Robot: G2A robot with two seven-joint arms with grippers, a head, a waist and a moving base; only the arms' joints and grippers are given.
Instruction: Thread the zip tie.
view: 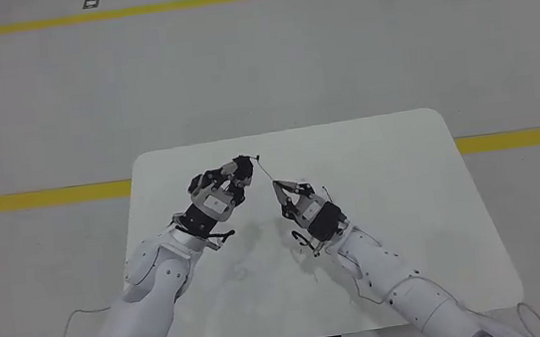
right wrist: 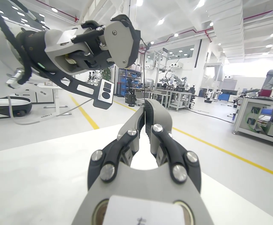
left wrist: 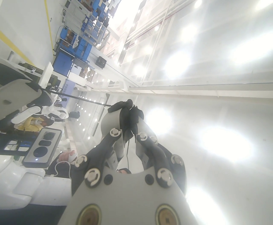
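Note:
A thin black zip tie (view: 264, 168) spans the gap between both grippers, held above the white table (view: 402, 183). My left gripper (view: 241, 168) is shut on one end of it; in the left wrist view its black pads (left wrist: 129, 116) pinch together, with a strand of the zip tie (left wrist: 128, 149) trailing down between the fingers. My right gripper (right wrist: 145, 110) is shut on the other end. From there the zip tie (right wrist: 144, 74) rises straight up to the left gripper (right wrist: 136, 40), which is close above. In the top view the right gripper (view: 286, 191) sits just right of the left one.
The table's far edge (view: 286, 133) borders grey floor with a yellow line (view: 33, 198). Workbenches and racks (right wrist: 170, 93) stand far off in the hall.

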